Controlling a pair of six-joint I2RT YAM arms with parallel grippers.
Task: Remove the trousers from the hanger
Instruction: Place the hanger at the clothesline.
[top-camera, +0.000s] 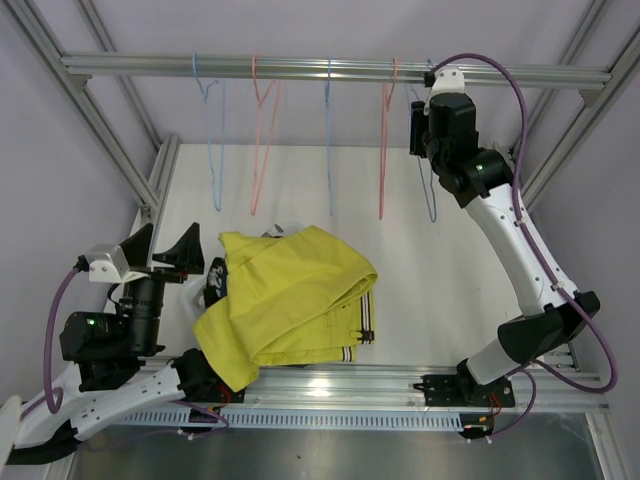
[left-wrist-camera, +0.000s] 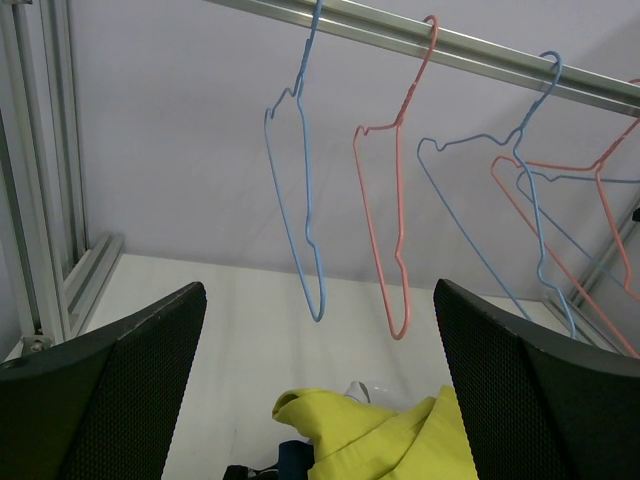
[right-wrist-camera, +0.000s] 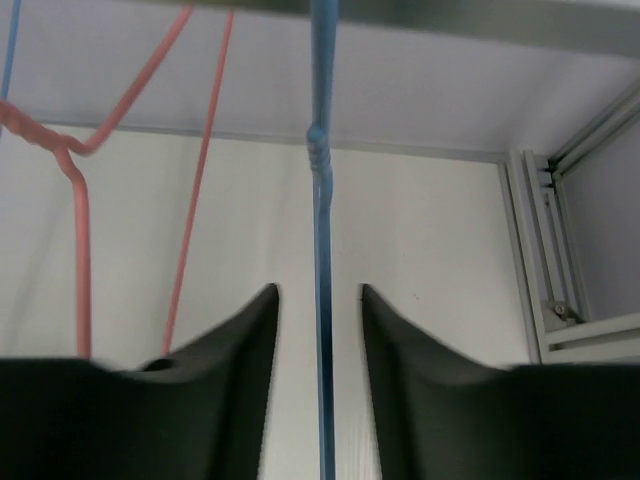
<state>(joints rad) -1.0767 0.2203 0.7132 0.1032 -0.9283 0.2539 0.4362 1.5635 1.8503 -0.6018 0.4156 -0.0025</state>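
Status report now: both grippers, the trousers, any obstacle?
Left gripper open, well above and left of trousers. Right gripper open, jaws astride blue hanger at rail. Trousers heaped on table, yellow pair on top. No obstacle seen.

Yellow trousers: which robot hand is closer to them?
Left. The left gripper sits open well above and left of the yellow trousers; the right gripper is up at the rail, straddling a blue hanger, far away.
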